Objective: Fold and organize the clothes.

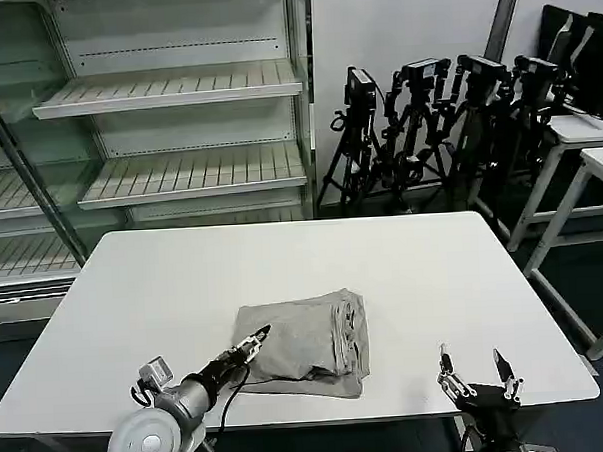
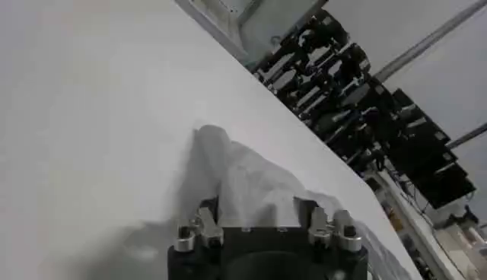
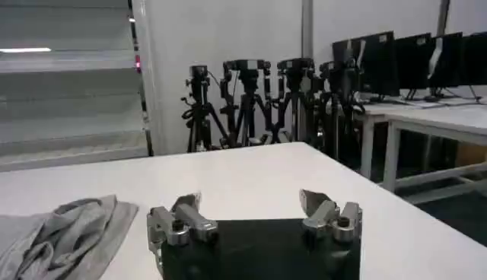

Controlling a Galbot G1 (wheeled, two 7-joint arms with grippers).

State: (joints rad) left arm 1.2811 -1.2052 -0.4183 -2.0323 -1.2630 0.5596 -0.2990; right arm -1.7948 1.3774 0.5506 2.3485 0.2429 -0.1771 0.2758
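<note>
Shirt folded on the worktop, both end effectors at the near edge.

Left end effector point(image 1: 254, 341) reaches in from the near edge, its tips at the near left corner of the T-shirt point(image 1: 309, 344); whether its fingers are spread or pinching cloth cannot be told. Right end effector point(image 1: 478, 373) hovers near the near right corner, fingers spread, holding nothing. The grey T-shirt lies folded into a compact bundle toward the near edge of the white worktop point(image 1: 184, 281), about midway along it. Tripods point(image 1: 417, 121) stand beyond the far edge.
</note>
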